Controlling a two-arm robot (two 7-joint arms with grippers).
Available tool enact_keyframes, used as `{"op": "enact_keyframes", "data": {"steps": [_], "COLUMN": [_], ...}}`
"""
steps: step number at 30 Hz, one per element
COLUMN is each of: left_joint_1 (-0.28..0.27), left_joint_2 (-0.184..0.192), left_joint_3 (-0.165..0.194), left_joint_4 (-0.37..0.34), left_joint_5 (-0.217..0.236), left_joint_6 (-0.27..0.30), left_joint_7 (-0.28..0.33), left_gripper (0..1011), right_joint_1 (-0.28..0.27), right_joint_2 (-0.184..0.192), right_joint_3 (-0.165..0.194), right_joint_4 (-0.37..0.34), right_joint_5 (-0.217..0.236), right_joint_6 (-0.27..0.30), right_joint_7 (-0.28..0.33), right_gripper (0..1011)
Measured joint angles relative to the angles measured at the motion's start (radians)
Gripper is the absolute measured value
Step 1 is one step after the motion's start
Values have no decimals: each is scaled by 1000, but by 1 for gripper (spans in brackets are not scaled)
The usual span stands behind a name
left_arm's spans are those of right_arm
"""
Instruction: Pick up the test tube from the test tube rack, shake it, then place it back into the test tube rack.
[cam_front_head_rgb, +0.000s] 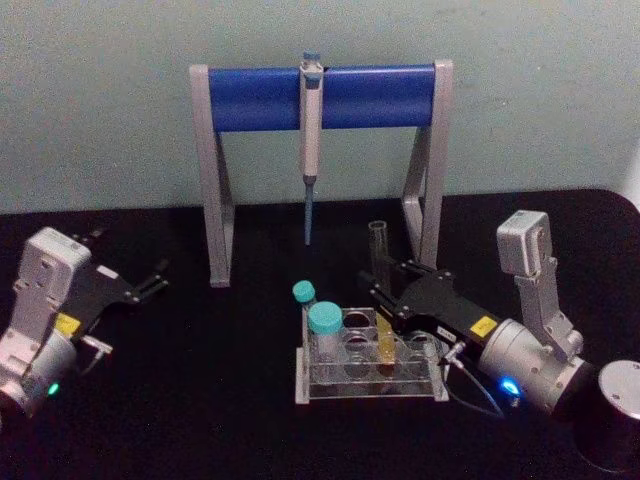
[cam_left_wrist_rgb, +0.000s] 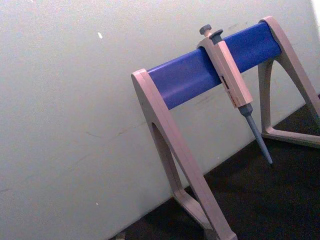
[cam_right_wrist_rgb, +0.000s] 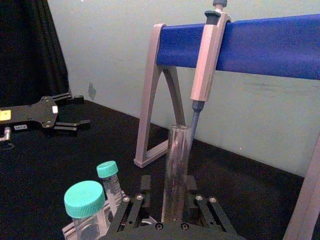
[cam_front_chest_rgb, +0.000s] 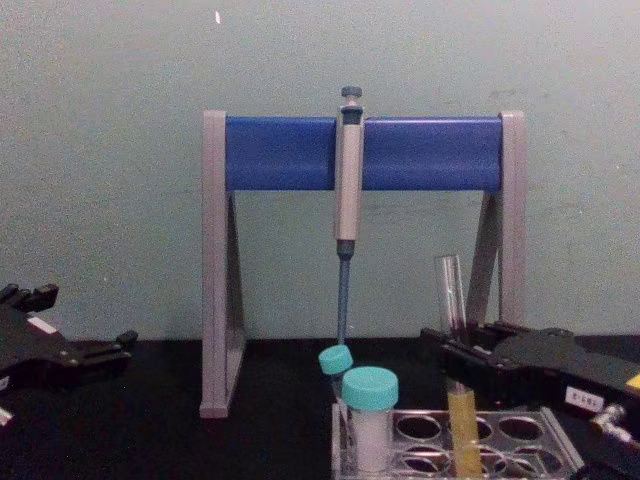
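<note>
One step in hand: right gripper (cam_front_head_rgb: 385, 297) letting go of test tube (cam_front_head_rgb: 382, 290) (bottom seated in test tube rack (cam_front_head_rgb: 368, 380)). Left gripper (cam_front_head_rgb: 150, 280) parked, fingers apart.

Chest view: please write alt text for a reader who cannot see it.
The right gripper reaches in from the right and is opening around the test tube, which stands upright in the test tube rack with yellow liquid at its bottom. Two teal-capped vials stand in the rack; behind hangs a pipette on its stand.
</note>
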Motion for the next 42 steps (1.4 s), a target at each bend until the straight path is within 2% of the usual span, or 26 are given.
{"op": "enact_keyframes", "data": {"steps": [2,3,4,6,10,11,14,16,17,21,27,32,38,42], "left_joint_1": [0,0,0,0,0,0,0,0,0,0,0,0,0,0], "left_joint_2": [0,0,0,0,0,0,0,0,0,0,0,0,0,0], "left_joint_3": [0,0,0,0,0,0,0,0,0,0,0,0,0,0], "left_joint_4": [0,0,0,0,0,0,0,0,0,0,0,0,0,0], "left_joint_5": [0,0,0,0,0,0,0,0,0,0,0,0,0,0], "left_joint_6": [0,0,0,0,0,0,0,0,0,0,0,0,0,0], "left_joint_7": [0,0,0,0,0,0,0,0,0,0,0,0,0,0], "left_gripper": [1010,1010,1010,1010,1010,1009,1010,1010,1009,1010,1010,1010,1010,1010], "right_joint_1": [0,0,0,0,0,0,0,0,0,0,0,-18,-75,-139], "right_joint_2": [0,0,0,0,0,0,0,0,0,0,0,16,64,101], "right_joint_3": [0,0,0,1,1,1,1,1,1,1,1,6,21,54], "right_joint_4": [0,0,0,0,0,0,0,0,0,0,-1,-30,-113,-188], "right_joint_5": [0,0,0,1,1,1,1,1,1,2,2,5,7,7], "right_joint_6": [0,0,-1,-1,-1,-1,-2,-2,-2,-2,-3,-3,11,21], "right_joint_7": [0,0,0,1,1,1,1,1,1,1,2,6,3,-32], "right_gripper": [462,462,523,560,720,720,837,864,921,997,1000,1000,1000,1000]}}
